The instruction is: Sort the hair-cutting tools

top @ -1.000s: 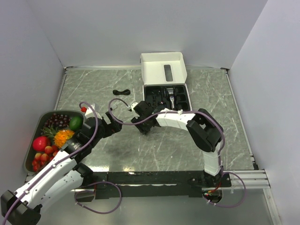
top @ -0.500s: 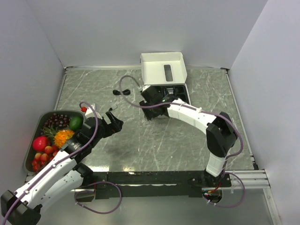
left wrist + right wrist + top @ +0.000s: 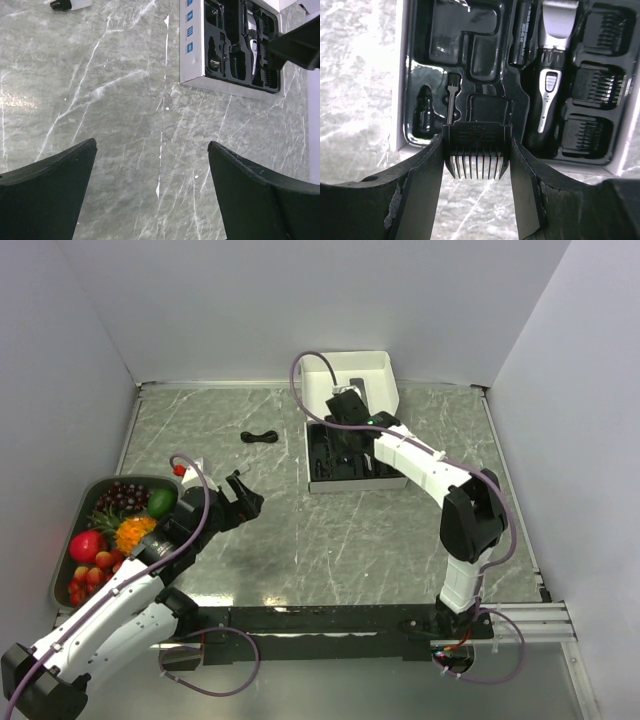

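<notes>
We see the comb guard [image 3: 477, 137] clamped in the right gripper [image 3: 476, 155], over the black tray [image 3: 447, 45]; only the wrist view shows it.

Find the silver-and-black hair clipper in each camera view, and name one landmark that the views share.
Top external: cannot be picked out; the right arm crosses part of the black tray.
Left wrist: hair clipper at upper right, lying in the tray.
Right wrist: clipper upper right of centre, in the tray, beyond the gripped comb guard.
Shared landmark: the black tray.
</notes>
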Tool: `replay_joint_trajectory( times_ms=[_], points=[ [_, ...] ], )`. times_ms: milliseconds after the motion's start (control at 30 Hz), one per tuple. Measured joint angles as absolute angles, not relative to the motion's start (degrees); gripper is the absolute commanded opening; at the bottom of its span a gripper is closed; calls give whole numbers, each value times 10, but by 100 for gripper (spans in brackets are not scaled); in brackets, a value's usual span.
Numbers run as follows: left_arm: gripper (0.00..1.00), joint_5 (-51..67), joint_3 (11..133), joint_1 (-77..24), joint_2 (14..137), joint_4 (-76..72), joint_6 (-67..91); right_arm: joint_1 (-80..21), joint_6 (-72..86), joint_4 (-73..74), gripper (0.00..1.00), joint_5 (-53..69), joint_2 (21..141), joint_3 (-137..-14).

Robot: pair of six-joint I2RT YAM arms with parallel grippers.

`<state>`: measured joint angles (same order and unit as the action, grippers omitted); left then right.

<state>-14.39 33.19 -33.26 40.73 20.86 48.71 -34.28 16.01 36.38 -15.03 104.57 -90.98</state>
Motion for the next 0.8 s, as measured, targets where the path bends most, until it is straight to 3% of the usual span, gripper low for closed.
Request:
replay_joint_trajectory(
  times_ms=[800],
  points=[
    [99,-144,335,-333,415,209,481,-314,194,337,48,-145,1143,-903]
  ],
)
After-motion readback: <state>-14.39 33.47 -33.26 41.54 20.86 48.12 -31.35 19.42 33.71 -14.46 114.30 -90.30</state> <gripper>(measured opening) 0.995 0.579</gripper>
